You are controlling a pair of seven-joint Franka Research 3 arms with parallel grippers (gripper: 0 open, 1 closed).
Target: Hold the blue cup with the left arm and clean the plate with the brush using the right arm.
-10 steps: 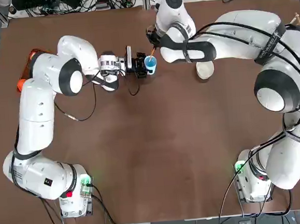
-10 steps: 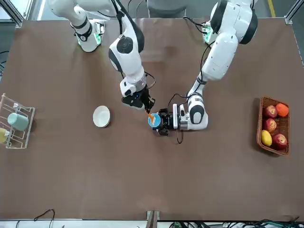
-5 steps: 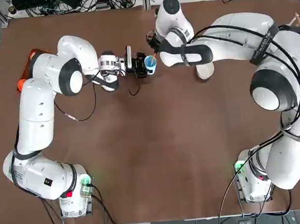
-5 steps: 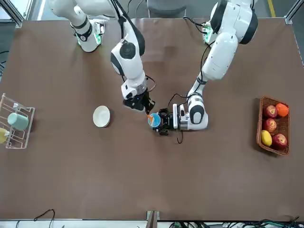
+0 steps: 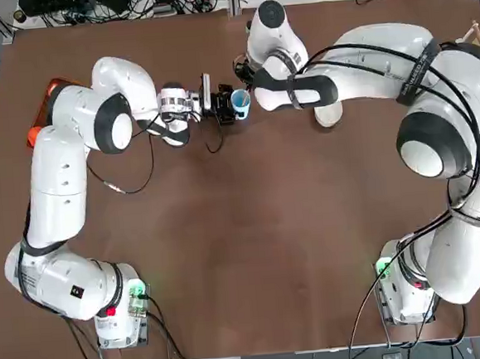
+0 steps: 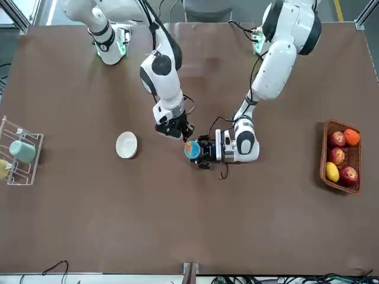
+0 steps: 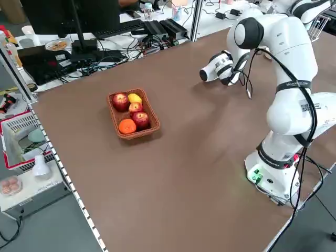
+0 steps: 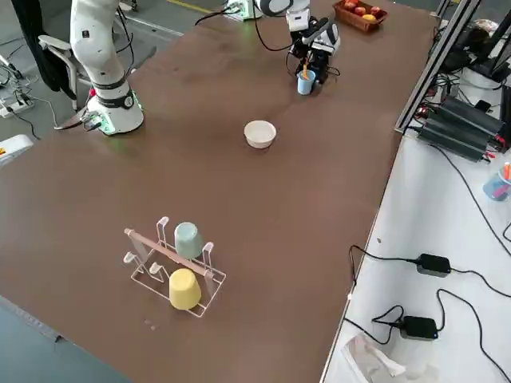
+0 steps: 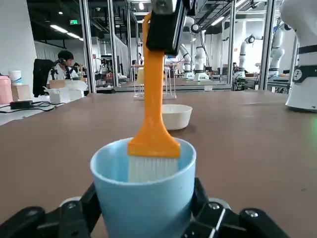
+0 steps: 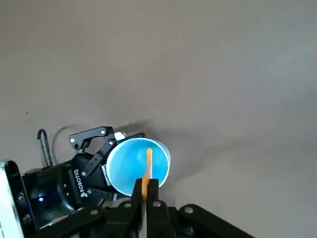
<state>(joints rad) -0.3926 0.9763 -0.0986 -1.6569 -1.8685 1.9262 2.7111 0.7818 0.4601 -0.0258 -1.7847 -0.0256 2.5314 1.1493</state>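
The blue cup [image 6: 191, 149] stands upright on the table, far of the middle, with my left gripper [image 6: 198, 151] shut on its sides. In the left wrist view the black fingers [image 9: 74, 218] clasp the blue cup [image 9: 143, 196]. The brush [image 9: 152, 124] stands upright with its pale bristles down inside the cup. My right gripper [image 6: 177, 131] hangs just above, shut on the orange handle [image 10: 148, 166]. The plate [image 6: 126, 144] lies apart toward the robot's right, cream-white; it also shows as the plate [image 8: 260, 133] and partly under the right arm as the plate [image 5: 328, 115].
A wicker basket [image 6: 340, 155] of fruit sits at the table's left side. A wire rack [image 8: 172, 267] with a teal cup and a yellow cup stands at the far right edge. Cables and power supplies lie beyond the table.
The right arm's wrist has shifted a little over the cup while the brush stays in it. The left gripper and the cup have not moved.
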